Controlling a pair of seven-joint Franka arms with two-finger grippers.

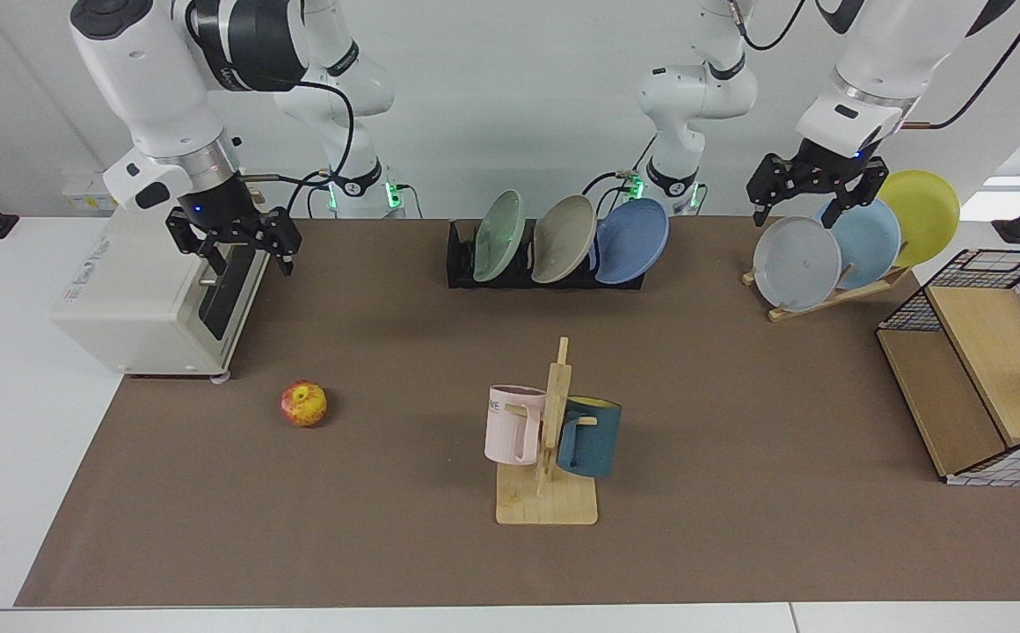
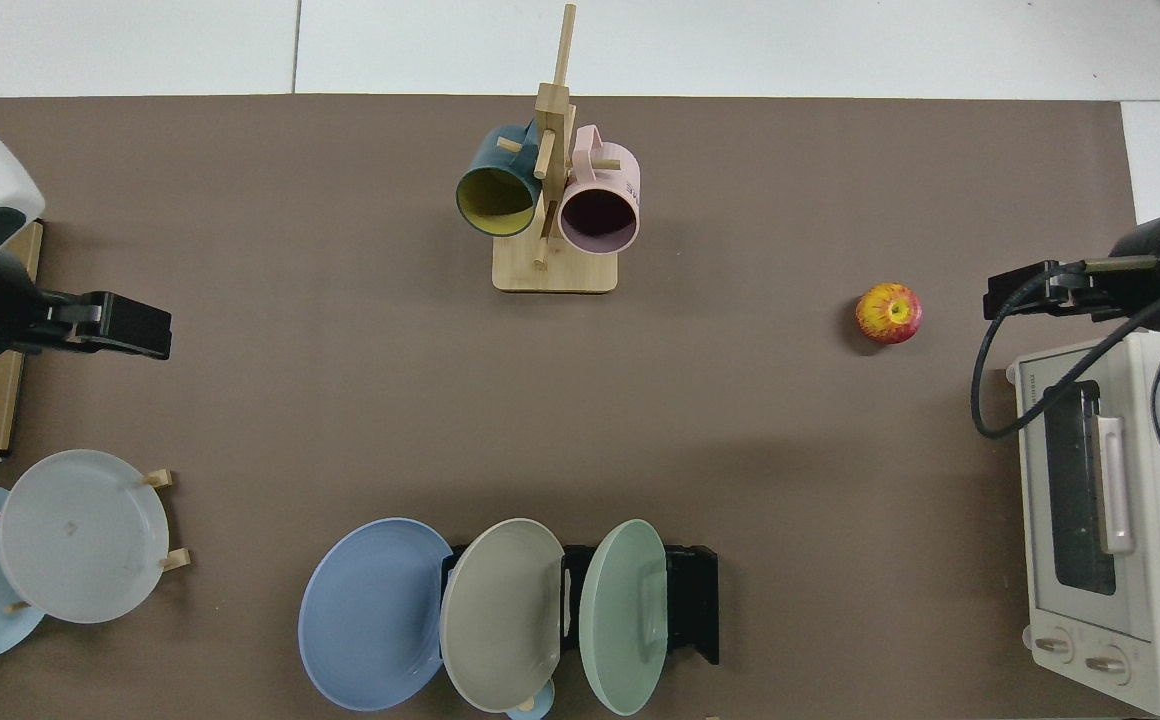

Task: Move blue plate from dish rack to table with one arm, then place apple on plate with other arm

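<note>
A toaster oven sits beside one set of jaws. A wooden stand with grey, pale blue and yellow plates sits behind the other. Midway between both, a mug tree carries pink and teal mugs.
</note>
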